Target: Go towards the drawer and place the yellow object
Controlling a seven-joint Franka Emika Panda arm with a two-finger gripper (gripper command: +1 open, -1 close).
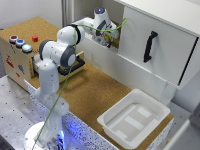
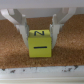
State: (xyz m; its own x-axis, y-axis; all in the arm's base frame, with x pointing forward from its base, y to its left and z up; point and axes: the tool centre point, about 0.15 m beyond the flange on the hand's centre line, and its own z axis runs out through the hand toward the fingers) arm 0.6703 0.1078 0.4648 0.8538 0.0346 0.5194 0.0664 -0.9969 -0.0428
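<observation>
Both pictures are evenly and brightly lit, with soft light from above and only weak shadows. The exterior view is small and a little blurred, and its white surfaces look almost washed out. The wrist view is coarse and soft at its edges.

rough cork tabletop [image 1: 95, 90], glossy plastic tray [image 1: 134, 120]

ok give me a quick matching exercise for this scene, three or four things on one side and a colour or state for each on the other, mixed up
Things:
1. block between the end effector fingers
2. tray on the cork table
3. handle on the big cabinet panel
4. wooden drawer of the button box

Colours or states:
A. black
B. pulled open
C. yellow
D. white, nothing in it

Pairs: 1-C, 2-D, 3-A, 4-B
</observation>
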